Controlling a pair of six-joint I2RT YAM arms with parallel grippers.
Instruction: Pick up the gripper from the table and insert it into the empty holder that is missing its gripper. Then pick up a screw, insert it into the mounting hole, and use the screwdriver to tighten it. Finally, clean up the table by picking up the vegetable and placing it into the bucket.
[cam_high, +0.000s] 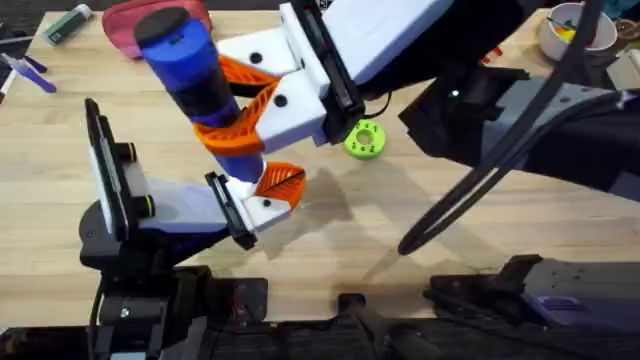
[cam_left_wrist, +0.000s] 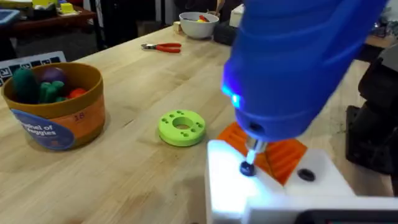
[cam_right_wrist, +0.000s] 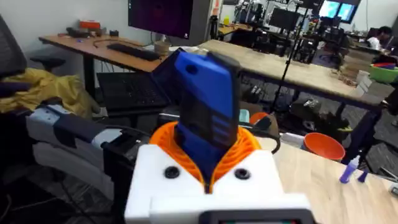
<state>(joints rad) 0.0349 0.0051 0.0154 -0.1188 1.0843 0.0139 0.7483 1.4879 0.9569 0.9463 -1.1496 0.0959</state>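
Your bench (cam_high: 480, 250) is pale wood. The right arm reaches across it from the upper right, and its fingers (cam_high: 235, 105) are closed around the blue screwdriver (cam_high: 185, 65), orange pads pinching its body on both sides. In the right wrist view the screwdriver (cam_right_wrist: 208, 124) stands upright between those pads (cam_right_wrist: 249, 146).

The left arm sits at the lower left with its gripper (cam_high: 265, 195) pointing toward the middle of the bench. You cannot tell from these views how far its fingers stand apart. In the left wrist view the white holder (cam_left_wrist: 273, 186) lies at the near edge, with the orange gripper piece (cam_left_wrist: 283, 155) seated in it. The screwdriver's metal tip (cam_left_wrist: 254, 149) comes straight down onto a dark screw (cam_left_wrist: 247, 168) in the holder's top face, and a blue light glows on the tool just above. A second dark hole (cam_left_wrist: 306, 175) sits just beside it.

The orange-brown bucket (cam_left_wrist: 59, 112) stands well apart from the holder, with toy vegetables (cam_left_wrist: 40, 87) already inside it. The green disc (cam_left_wrist: 181, 127) lies flat between the bucket and the holder. Red-handled pliers (cam_left_wrist: 163, 46) and a white bowl (cam_left_wrist: 199, 23) rest farther back.
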